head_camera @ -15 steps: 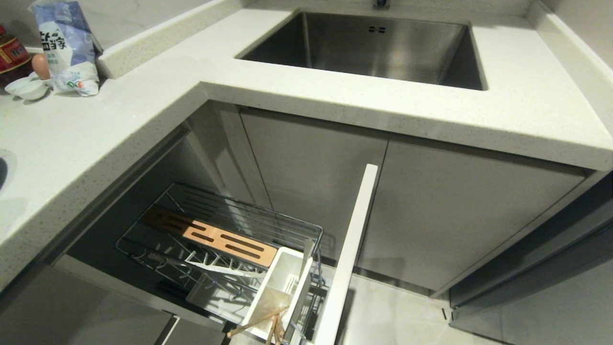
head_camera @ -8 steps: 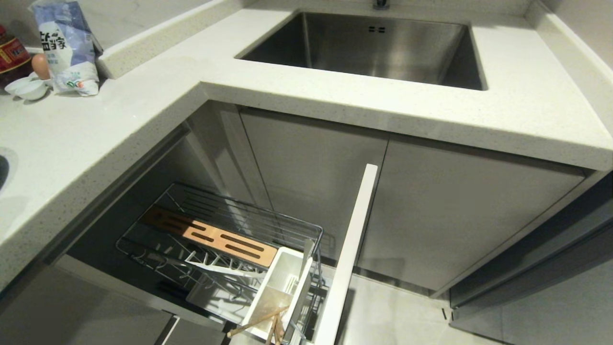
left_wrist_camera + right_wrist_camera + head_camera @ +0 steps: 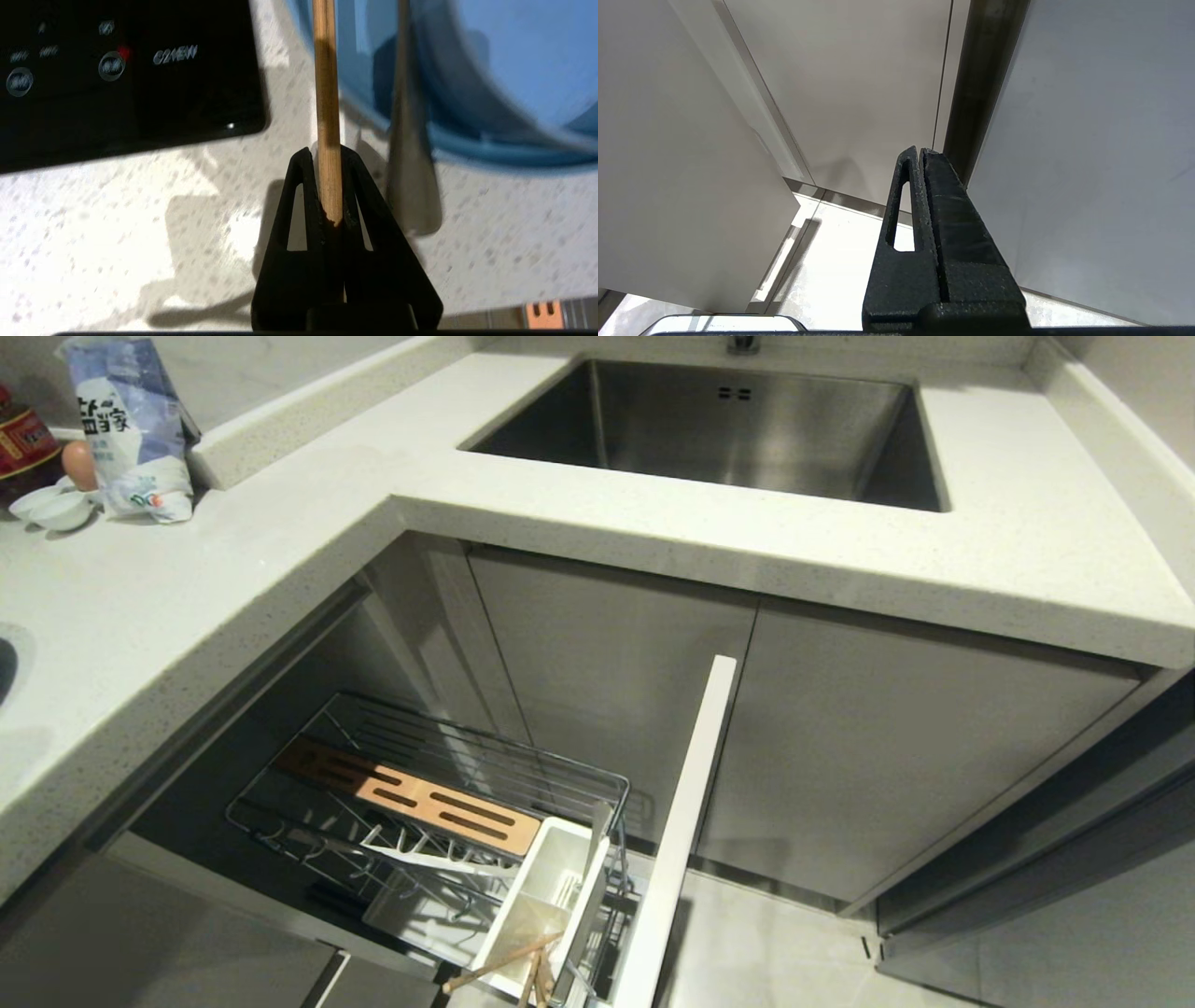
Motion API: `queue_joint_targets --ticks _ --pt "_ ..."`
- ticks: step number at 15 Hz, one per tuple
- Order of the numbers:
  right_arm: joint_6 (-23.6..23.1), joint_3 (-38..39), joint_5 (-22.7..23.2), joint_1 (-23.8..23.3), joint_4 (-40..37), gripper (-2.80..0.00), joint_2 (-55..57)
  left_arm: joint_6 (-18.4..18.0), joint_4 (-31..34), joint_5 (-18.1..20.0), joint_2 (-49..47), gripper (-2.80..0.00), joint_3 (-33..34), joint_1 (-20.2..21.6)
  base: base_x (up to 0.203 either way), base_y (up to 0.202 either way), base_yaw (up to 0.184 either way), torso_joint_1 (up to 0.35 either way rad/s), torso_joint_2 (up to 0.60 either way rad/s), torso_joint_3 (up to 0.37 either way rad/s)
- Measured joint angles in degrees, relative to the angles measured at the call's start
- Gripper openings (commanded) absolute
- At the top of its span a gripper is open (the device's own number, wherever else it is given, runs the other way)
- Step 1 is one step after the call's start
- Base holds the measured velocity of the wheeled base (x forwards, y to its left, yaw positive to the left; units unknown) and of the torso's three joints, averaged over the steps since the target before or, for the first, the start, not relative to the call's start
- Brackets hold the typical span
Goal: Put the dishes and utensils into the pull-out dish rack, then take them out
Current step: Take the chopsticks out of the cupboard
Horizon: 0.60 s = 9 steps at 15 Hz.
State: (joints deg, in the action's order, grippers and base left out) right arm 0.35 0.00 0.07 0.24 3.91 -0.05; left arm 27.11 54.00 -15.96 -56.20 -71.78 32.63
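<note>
Nothing shifting since earlier, left claw (image 3: 327,156) gripping chopstick (image 3: 325,93), spoon (image 3: 411,154) at three o'clock, right claw (image 3: 920,156) sitting closed.

We see the sink (image 3: 747,429) set in the surface (image 3: 280,569), with the bag (image 3: 131,429) and saucers (image 3: 51,507) at far left. Below the surface, the pull-out dish rack (image 3: 448,821) stands open; its caddy (image 3: 551,905), beside the front panel (image 3: 681,831), holds chopsticks (image 3: 509,963). On the surface, a bowl (image 3: 490,84) lies beside the cooktop (image 3: 126,74).
</note>
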Motion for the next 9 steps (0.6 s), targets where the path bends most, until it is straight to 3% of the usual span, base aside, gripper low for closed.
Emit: queue_joint_targets --ticks 9 --pt "0.0 0.0 0.0 0.0 0.0 -2.80 0.0 -0.1 1.4 1.9 1.1 -2.80 0.0 -1.3 0.000 0.000 0.000 0.000 0.00 0.000"
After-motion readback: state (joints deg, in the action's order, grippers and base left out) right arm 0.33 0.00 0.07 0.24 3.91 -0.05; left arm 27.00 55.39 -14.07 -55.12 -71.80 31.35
